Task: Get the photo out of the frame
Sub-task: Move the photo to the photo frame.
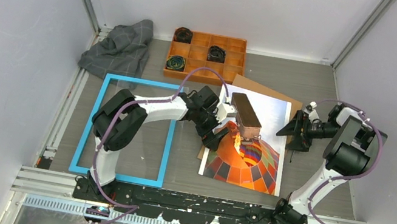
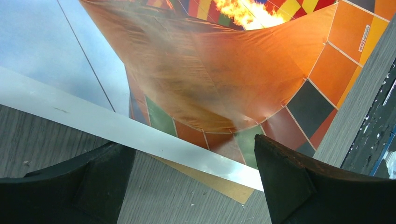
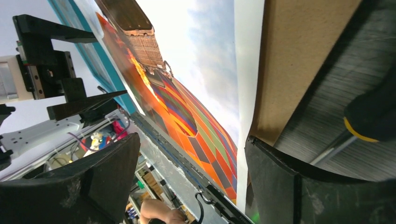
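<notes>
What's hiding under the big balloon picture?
A brown backing board lies under the photo. Only its far edge, one corner and a bit on the left peek out. The photo covers the rest, so you cannot see whether anything else is beneath it.

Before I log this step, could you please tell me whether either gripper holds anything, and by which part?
Nothing is held. The left gripper is open above the photo, and the right gripper is open beside it.
</notes>
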Available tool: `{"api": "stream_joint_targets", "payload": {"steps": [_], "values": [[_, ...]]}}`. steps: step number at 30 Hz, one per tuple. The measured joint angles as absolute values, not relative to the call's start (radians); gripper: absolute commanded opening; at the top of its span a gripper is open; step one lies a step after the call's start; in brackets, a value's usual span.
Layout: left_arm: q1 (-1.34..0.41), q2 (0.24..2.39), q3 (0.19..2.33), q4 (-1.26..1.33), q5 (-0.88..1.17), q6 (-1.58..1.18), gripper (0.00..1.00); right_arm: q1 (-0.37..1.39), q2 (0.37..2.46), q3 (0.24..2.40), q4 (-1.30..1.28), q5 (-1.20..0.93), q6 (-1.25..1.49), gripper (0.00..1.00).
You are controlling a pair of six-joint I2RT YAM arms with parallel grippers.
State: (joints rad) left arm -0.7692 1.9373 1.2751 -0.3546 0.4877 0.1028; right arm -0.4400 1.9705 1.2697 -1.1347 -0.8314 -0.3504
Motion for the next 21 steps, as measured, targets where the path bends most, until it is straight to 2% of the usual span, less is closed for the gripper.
{"api": "stream_joint_targets", "payload": {"steps": [21], "values": [[-0.769, 1.943, 1.279, -0.348, 0.496, 0.103, 1.0, -0.441, 2.004, 1.272, -1.129, -0.794, -0.35, 0.89]]}}
